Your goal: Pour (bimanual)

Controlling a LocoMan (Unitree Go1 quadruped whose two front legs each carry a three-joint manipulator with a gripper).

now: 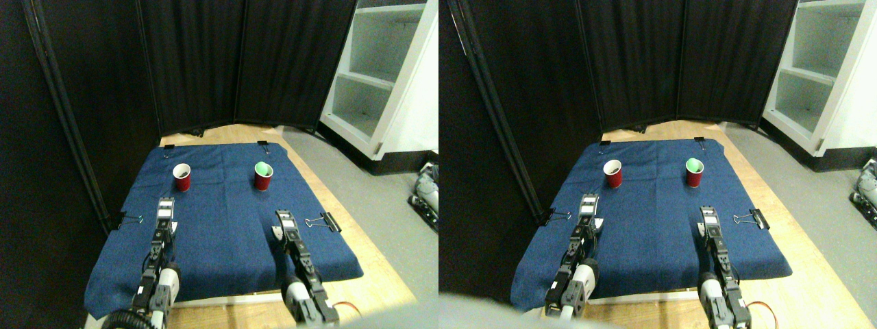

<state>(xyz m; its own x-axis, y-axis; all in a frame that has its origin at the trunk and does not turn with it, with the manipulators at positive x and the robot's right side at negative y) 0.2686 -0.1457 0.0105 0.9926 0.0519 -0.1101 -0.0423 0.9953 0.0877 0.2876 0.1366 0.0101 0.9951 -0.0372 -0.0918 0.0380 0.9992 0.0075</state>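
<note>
Bottom of frame: left gripper [165, 205] & right gripper [281, 218] hover over blue cloth [219, 226], each lined up w/ a red cup; grip state can't tell. Left cup [181, 177], right cup [264, 176] upright mid-frame, untouched, well apart.

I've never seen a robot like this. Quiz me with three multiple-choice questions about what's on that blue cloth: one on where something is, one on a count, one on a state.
1. Where does the red paper cup with the green inside stand?
A. on the white shelf
B. on the blue cloth, right of the other red paper cup
C. on the bare wooden floor

2. How many red cups are on the blue cloth?
A. one
B. two
C. four

3. How do the cups stand?
A. upright, untouched
B. tipped over
C. stacked

Answers:
1 B: it stands ahead of the right gripper.
2 B: the second, white-lined cup stands ahead of the left gripper.
3 A: both mouths face up, apart from the grippers.
</note>
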